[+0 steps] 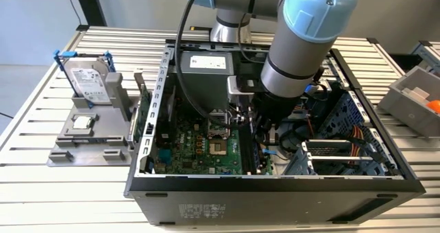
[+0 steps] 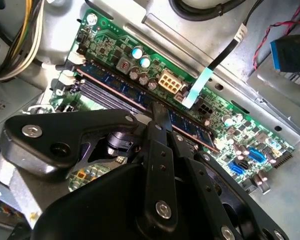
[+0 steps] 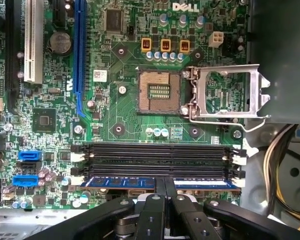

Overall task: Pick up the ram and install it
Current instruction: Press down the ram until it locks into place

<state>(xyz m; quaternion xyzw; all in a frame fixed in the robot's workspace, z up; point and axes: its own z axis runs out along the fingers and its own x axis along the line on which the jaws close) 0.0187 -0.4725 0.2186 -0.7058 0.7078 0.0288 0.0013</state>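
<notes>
The ram [image 3: 189, 183], a thin, light, stiff and fragile board, stands on edge in the motherboard slot [image 3: 159, 172] nearest the gripper [image 3: 164, 186]. The fingers [image 3: 159, 187] pinch its top edge mid-length, the safest hold.

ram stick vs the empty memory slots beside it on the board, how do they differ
The ram stick is a blue board with dark chips; the empty memory slots are bare black channels. The ram stick stands in the slot nearest the gripper, whose fingers meet over it; the empty memory slots lie untouched. Both run parallel and match in length.
</notes>
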